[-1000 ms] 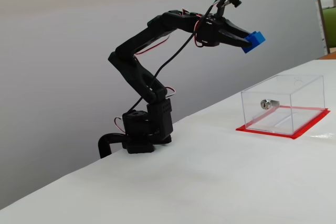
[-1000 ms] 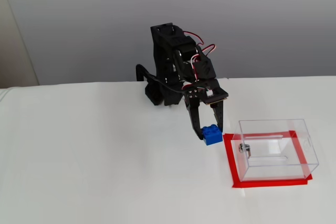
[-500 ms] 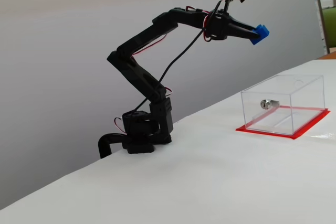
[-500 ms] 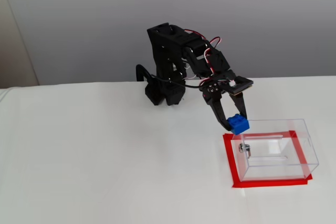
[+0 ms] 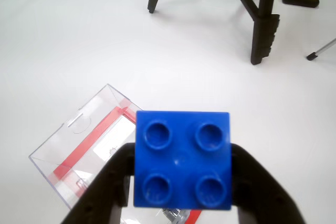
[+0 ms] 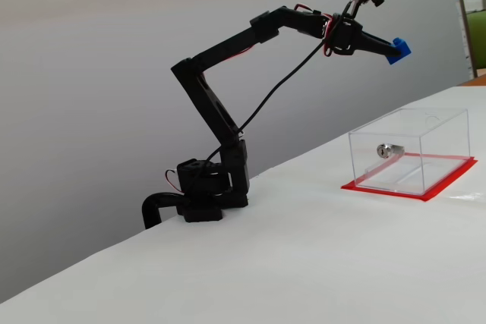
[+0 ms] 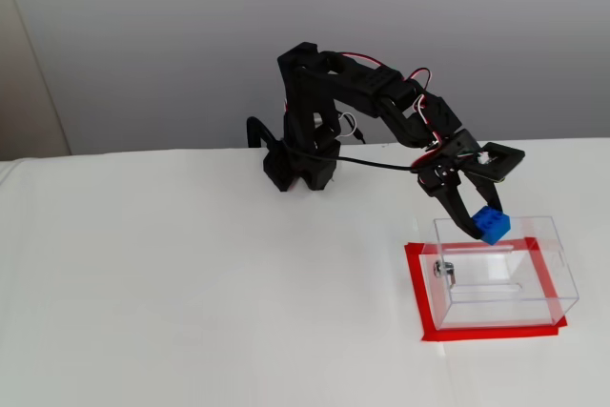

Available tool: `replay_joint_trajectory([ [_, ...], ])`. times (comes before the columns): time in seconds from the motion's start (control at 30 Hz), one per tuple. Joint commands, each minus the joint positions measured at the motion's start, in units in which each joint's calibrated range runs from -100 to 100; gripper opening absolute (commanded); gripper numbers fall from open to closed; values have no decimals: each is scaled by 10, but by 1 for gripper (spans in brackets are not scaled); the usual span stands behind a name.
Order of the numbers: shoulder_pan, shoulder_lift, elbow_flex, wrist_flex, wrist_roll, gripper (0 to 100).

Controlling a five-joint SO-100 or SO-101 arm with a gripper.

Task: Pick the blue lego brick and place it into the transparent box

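Pinched in the gripper point(image 5: 181, 192), studs toward the wrist camera: the blue lego brick point(image 5: 182, 167), held high in the air. Below the gripper, well apart: the transparent box point(image 6: 408, 150) on the white counter point(image 7: 191, 283).

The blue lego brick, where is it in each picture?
Wrist view: the blue lego brick fills the bottom middle, studs facing the camera.
A fixed view: brick upper right, high above the table.
A fixed view: brick right of centre.
Shared landmark: the transparent box.
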Motion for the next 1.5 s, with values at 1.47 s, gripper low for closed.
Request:
replay_joint_trajectory([
  [1.47,-106,128,-119,-39,-1,14],
])
